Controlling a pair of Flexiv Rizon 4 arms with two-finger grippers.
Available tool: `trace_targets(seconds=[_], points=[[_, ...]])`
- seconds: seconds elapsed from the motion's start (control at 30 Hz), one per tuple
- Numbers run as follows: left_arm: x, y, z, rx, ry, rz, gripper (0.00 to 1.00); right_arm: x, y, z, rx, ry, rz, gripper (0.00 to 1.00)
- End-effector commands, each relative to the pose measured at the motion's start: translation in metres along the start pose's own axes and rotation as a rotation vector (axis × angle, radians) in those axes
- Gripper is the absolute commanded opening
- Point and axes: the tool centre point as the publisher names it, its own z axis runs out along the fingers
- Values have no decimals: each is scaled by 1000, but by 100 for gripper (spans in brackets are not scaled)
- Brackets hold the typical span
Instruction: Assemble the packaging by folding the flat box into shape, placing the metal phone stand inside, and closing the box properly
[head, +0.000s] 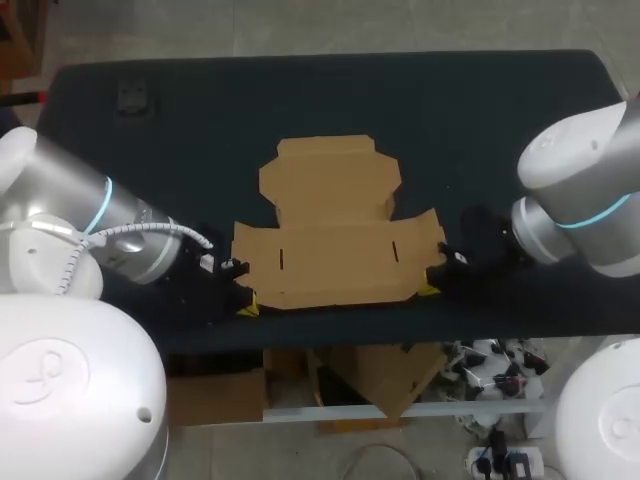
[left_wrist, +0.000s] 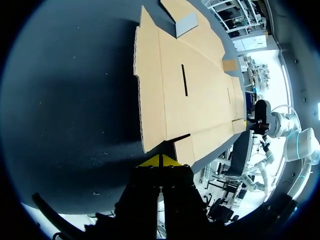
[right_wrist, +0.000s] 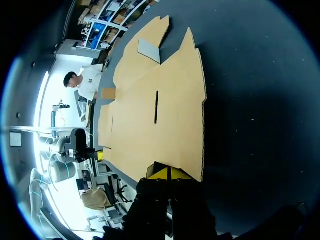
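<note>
The flat brown cardboard box (head: 330, 235) lies unfolded in the middle of the dark table, with its flaps spread out. My left gripper (head: 246, 304) is at the box's front left corner. In the left wrist view my left gripper (left_wrist: 161, 161) is shut, its yellow tips together right at the cardboard (left_wrist: 195, 85) edge by a slit. My right gripper (head: 431, 286) is at the front right corner. In the right wrist view my right gripper (right_wrist: 169, 173) is shut against the near edge of the cardboard (right_wrist: 150, 115). A small dark object (head: 133, 97), possibly the phone stand, sits at the far left.
The dark table (head: 480, 120) has bare room on both sides of the box and behind it. Its front edge (head: 400, 335) runs just below both grippers. More cardboard (head: 385, 375) lies under the table.
</note>
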Motion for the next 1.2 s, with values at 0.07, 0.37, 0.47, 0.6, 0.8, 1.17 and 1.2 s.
trace_targets(seconds=[0.07, 0.37, 0.47, 0.6, 0.8, 1.17, 1.2], points=[[1, 4, 0, 7, -20, -4, 0, 0, -3, -4, -5, 5, 4, 0], [3, 5, -4, 12, -33, -10, 0, 2, -4, -9, -12, 13, 11, 0], [6, 5, -5, 11, -42, -8, 0, 4, -2, -10, -13, 12, 11, 0], [9, 4, -5, 6, -62, -4, 0, 3, 0, -10, -13, 11, 15, 0], [11, 3, -7, 6, -76, -5, 0, 5, 2, -10, -15, 13, 13, 0], [13, 0, -6, 0, -85, -8, 0, 8, 5, -7, -5, 5, 1, 0], [13, -1, -6, 0, -85, -9, 0, 8, 5, -7, -5, 4, 0, 0]])
